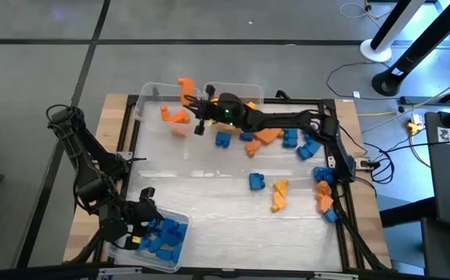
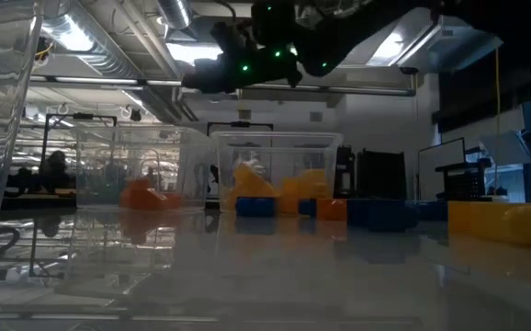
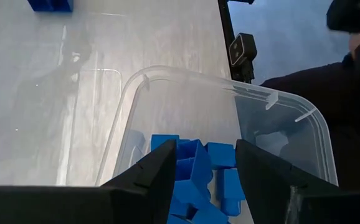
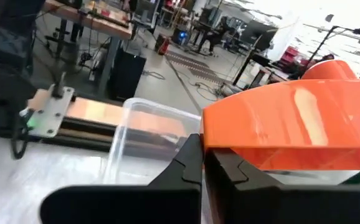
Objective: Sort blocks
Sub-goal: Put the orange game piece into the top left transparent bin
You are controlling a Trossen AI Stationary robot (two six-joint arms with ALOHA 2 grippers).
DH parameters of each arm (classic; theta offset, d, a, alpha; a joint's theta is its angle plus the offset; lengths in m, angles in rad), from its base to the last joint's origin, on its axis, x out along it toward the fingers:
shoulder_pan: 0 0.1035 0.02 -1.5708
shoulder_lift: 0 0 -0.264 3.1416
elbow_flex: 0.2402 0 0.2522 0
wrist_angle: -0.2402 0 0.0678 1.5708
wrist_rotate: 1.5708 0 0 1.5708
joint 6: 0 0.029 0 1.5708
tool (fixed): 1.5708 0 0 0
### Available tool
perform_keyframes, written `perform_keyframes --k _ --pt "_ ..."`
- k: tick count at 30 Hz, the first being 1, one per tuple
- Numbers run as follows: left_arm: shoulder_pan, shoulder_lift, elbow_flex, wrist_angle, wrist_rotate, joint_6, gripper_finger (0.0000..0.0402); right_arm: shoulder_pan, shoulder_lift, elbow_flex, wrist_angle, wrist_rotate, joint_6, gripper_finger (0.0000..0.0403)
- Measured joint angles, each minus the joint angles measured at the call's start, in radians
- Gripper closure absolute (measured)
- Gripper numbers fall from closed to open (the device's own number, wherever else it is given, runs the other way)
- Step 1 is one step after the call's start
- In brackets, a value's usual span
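the right gripper [image 1: 196, 99] reaches across the table [image 1: 209, 194] to the far bin [image 1: 151, 95] and hangs over it, its fingers closed tight on an orange block [image 4: 292, 127]; in the right wrist view that block fills the space just ahead of the fingers, with the clear bin wall [image 4: 127, 134] below and behind it. more orange blocks [image 1: 175, 114] already lie inside the far bin. the left gripper [image 1: 138, 222] sits at the near left corner, over the near bin [image 1: 180, 219], fingers [image 3: 149, 177] parted with nothing between them; through the gap the left wrist view shows the blue blocks [image 3: 195, 171] piled in that bin. loose blocks are still on the table: a mixed blue and orange cluster [image 1: 268, 138] under the right arm near the far edge, a blue one [image 1: 256, 182] and a yellow one [image 1: 279, 196] just beside each other near the middle, and a blue and orange group [image 1: 324, 190] along the right edge. in the low view the far bin [image 2: 275, 175] stands in the middle distance with orange blocks in it, the right arm dark above it.
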Motion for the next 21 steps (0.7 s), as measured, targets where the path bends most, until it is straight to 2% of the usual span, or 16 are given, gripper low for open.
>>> perform_keyframes --k 5,14,21 --pt "0.000 0.000 0.000 0.000 -0.025 -0.001 0.0247 -0.016 0.041 0.043 -0.010 -0.095 0.005 0.0384" --pt "0.001 0.000 0.000 0.000 -0.046 0.005 0.0247 -0.015 0.041 0.044 -0.028 -0.113 0.007 0.0265" --pt "0.001 0.000 0.000 0.000 -0.101 0.005 0.0247 -0.014 0.033 0.044 -0.027 -0.123 0.007 0.0221"
